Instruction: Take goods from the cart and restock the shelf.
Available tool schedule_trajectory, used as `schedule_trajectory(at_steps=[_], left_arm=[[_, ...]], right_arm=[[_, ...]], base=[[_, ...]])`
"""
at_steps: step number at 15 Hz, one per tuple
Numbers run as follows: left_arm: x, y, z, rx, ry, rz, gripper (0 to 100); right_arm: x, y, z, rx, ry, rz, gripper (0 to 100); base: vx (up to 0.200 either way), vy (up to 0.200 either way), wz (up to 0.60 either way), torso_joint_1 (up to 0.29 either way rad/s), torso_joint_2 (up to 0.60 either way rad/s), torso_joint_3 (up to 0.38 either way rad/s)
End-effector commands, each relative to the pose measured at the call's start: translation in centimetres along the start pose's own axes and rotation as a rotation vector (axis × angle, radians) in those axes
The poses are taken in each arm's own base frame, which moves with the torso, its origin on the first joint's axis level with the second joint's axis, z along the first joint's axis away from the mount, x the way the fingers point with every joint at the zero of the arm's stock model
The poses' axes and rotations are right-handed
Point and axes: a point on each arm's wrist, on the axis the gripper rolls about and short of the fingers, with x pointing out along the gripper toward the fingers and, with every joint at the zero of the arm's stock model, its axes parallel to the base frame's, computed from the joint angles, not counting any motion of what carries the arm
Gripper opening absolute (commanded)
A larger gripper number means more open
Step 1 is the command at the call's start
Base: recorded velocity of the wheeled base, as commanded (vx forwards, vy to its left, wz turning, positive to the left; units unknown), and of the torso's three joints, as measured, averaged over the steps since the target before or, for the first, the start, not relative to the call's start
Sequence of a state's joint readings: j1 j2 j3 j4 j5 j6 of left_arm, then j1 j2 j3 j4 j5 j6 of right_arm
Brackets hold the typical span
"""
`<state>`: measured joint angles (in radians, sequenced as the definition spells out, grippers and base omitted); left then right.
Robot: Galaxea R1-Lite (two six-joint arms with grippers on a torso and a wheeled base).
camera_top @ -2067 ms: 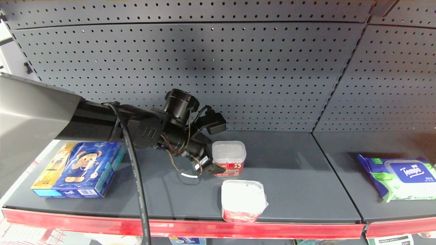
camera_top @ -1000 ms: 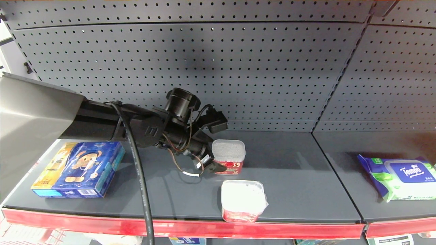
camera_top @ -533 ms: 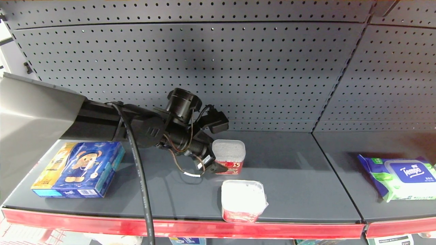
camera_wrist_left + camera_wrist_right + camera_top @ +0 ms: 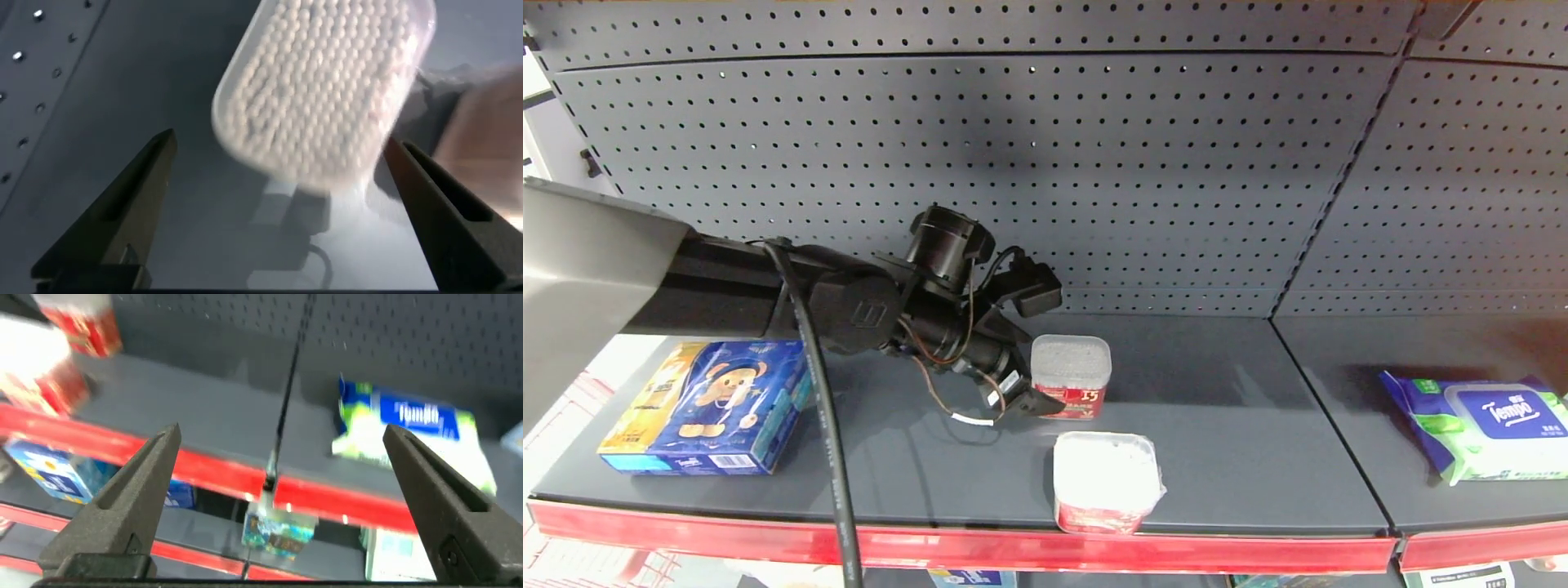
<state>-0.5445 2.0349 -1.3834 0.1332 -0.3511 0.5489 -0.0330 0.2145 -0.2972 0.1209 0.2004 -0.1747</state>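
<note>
A clear cotton swab box with a red label stands upright on the grey shelf, near the middle. My left gripper is at its left side, open. In the left wrist view the swab box sits between the spread fingers, at their tips, with gaps on both sides. A second swab box with a white lid stands nearer the shelf's front edge. My right gripper is open and holds nothing, hanging in front of the shelf's red edge.
A blue tissue box with a bear lies at the shelf's left end. A wet wipes pack lies on the right bay, also in the right wrist view as the wipes pack. Pegboard backs the shelf. Goods fill the lower shelf.
The left arm has drawn back a little to the left. The swab box stays standing on the shelf, a touch farther back than two seconds ago.
</note>
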Motion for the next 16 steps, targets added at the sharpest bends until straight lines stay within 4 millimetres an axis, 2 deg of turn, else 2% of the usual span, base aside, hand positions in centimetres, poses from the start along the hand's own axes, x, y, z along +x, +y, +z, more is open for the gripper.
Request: schedule_trajectory(at_steps=[1, 3, 5, 7, 9, 10, 11, 12, 13, 15, 16], left_arm=[[-2.6, 0.0, 0.0, -0.006, -0.025, 0.021, 100], [-4.5, -0.6, -0.6, -0.015, -0.033, 0.024, 100], [-6.3, -1.0, -1.4, -0.03, -0.032, 0.038, 100], [-8.1, -1.6, -2.5, -0.048, -0.031, 0.044, 100], [-11.1, -3.6, -3.7, -0.053, -0.037, 0.059, 100], [-11.8, -4.2, -4.0, -0.051, -0.042, 0.062, 100], [-13.6, -5.3, -4.6, -0.057, -0.058, 0.079, 100], [-14.4, -5.8, -5.0, -0.073, -0.064, 0.088, 100], [-16.3, -7.4, -6.1, -0.109, -0.08, 0.109, 100], [-18.8, -10.0, -7.5, -0.172, -0.12, 0.138, 100], [-19.8, -11.0, -8.2, -0.202, -0.14, 0.156, 100]], right_arm=[[2.2, -1.1, 4.6, 0.012, 0.034, 0.107, 100], [3.6, -1.3, 5.3, 0.005, 0.072, 0.178, 100], [4.7, -1.5, 5.2, 0.006, 0.123, 0.192, 100], [6.7, -1.8, 4.8, 0.038, 0.22, 0.204, 100], [9.8, -2.3, 5.1, 0.061, 0.313, 0.225, 100], [10.7, -2.4, 5.0, 0.069, 0.342, 0.231, 100], [13.1, -2.8, 4.4, 0.074, 0.4, 0.212, 100], [14.1, -3.0, 4.3, 0.064, 0.413, 0.184, 100], [16.3, -2.6, 4.0, 0.046, 0.434, 0.184, 100], [18.0, -0.7, 4.1, 0.062, 0.459, 0.247, 100], [18.9, 0.8, 3.6, 0.072, 0.509, 0.276, 100]], base=[[0.0, 0.0, 0.0, 0.0, 0.0, 0.0], [0.0, 0.0, 0.0, 0.0, 0.0, 0.0], [0.0, 0.0, 0.0, 0.0, 0.0, 0.0], [0.0, 0.0, 0.0, 0.0, 0.0, 0.0], [0.0, 0.0, 0.0, 0.0, 0.0, 0.0], [0.0, 0.0, 0.0, 0.0, 0.0, 0.0], [0.0, 0.0, 0.0, 0.0, 0.0, 0.0], [0.0, 0.0, 0.0, 0.0, 0.0, 0.0], [0.0, 0.0, 0.0, 0.0, 0.0, 0.0], [0.0, 0.0, 0.0, 0.0, 0.0, 0.0], [0.0, 0.0, 0.0, 0.0, 0.0, 0.0]])
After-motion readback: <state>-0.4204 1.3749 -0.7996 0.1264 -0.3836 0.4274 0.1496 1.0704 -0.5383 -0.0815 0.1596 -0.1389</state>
